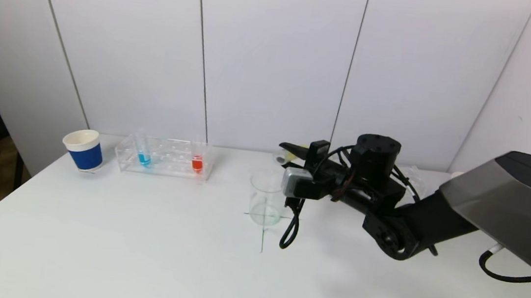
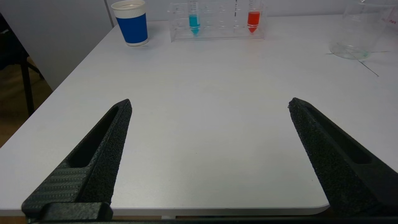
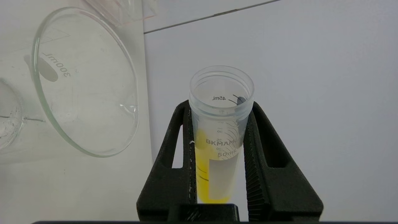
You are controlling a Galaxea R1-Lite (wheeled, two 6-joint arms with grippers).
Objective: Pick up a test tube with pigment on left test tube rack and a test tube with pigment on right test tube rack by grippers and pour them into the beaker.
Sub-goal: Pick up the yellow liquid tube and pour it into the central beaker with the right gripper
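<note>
One tube: your right pincer grips it, tipped sideways, mouth toward the beaker.
Left pincer: gapes wide over the bench.

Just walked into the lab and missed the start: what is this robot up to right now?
The right pincer is shut on a test tube with yellow liquid, tipped over and held near the rim of the glass beaker on the white table. The yellow is still in the tube. The left pincer is open, holds nothing and hangs well above the table's near edge. A rack with a blue tube and a red tube stands farther left, next to a blue paper cup.
</note>
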